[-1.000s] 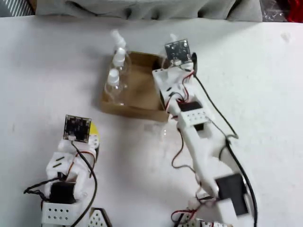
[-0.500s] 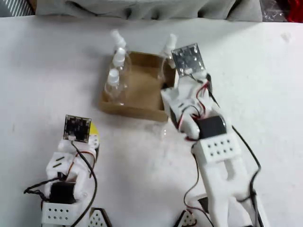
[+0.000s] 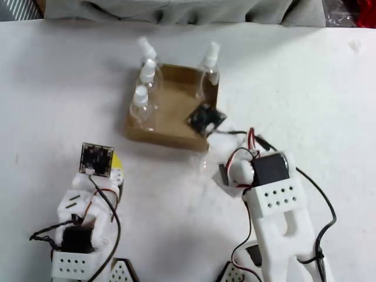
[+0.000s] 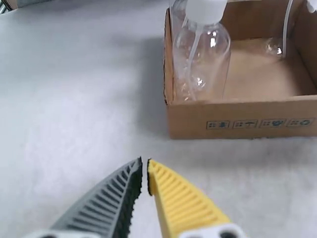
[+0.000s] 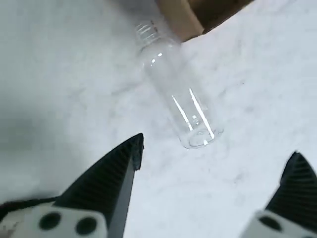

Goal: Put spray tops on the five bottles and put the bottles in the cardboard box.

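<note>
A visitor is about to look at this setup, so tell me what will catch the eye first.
The cardboard box in the middle, with four spray-topped bottles standing inside. Beside its near corner a topless bottle lies on the table, with the open right gripper over it. The left gripper sits shut, short of the box.

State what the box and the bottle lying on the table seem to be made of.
The box: matte brown cardboard, judging by its dull tan walls and raw cut rim. The lying bottle: probably clear glossy plastic; the table shows through it and bright streaks run along its side.
</note>
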{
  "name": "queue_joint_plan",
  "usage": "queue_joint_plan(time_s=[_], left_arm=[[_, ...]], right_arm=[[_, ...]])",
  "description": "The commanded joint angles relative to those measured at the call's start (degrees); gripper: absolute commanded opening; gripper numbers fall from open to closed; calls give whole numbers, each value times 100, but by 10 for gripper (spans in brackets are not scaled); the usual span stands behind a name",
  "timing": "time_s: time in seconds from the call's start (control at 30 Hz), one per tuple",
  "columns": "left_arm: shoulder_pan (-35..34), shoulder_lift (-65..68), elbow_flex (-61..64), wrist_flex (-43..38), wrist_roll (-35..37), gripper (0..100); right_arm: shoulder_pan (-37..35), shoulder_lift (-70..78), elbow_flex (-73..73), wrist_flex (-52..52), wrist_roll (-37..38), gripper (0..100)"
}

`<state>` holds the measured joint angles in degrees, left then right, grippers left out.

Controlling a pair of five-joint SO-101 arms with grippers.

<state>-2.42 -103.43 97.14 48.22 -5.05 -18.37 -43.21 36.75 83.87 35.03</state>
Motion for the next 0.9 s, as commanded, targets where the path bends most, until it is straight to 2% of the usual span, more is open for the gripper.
queue_joint_plan(time_s=[0.0,0.17,0.3,0.47,0.87], left_arm=[[-57,-154,-18,9,-53,24],[-57,-154,-18,9,-53,24],[-40,-154,-18,9,-53,24],[-31,-154,-18,9,-53,24],[-31,-154,-18,9,-53,24]], right_arm=[[66,-136,-44,180,1301,372],[57,470,70,163,2004,372],[66,1314,176,-312,2338,372],[57,1938,220,-1130,2400,375],[40,3292,229,-2193,2409,375]])
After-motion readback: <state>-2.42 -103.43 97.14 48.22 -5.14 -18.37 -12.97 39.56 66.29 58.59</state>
